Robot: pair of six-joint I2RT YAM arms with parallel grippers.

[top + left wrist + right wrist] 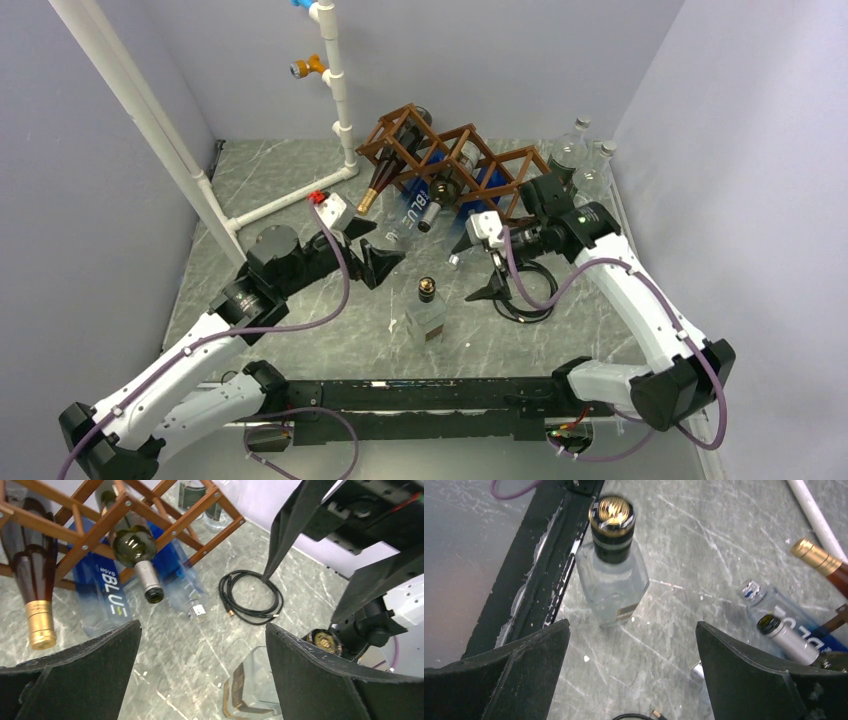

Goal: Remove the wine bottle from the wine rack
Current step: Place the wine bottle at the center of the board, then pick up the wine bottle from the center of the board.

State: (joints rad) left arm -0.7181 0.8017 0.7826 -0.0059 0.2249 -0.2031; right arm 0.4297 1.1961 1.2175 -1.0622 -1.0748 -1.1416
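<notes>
Clear, square-bodied wine bottle (427, 318), upright.

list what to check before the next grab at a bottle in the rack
1. left gripper open, empty: ok
2. right gripper open, empty: ok
3. green bottle neck pokes out of the rack, reachable: ok
4. clear bottle stands upright between the grippers, could get knocked: not ok
5. cable lies loose by the right gripper: not ok
6. rack fastened down: cannot tell
</notes>
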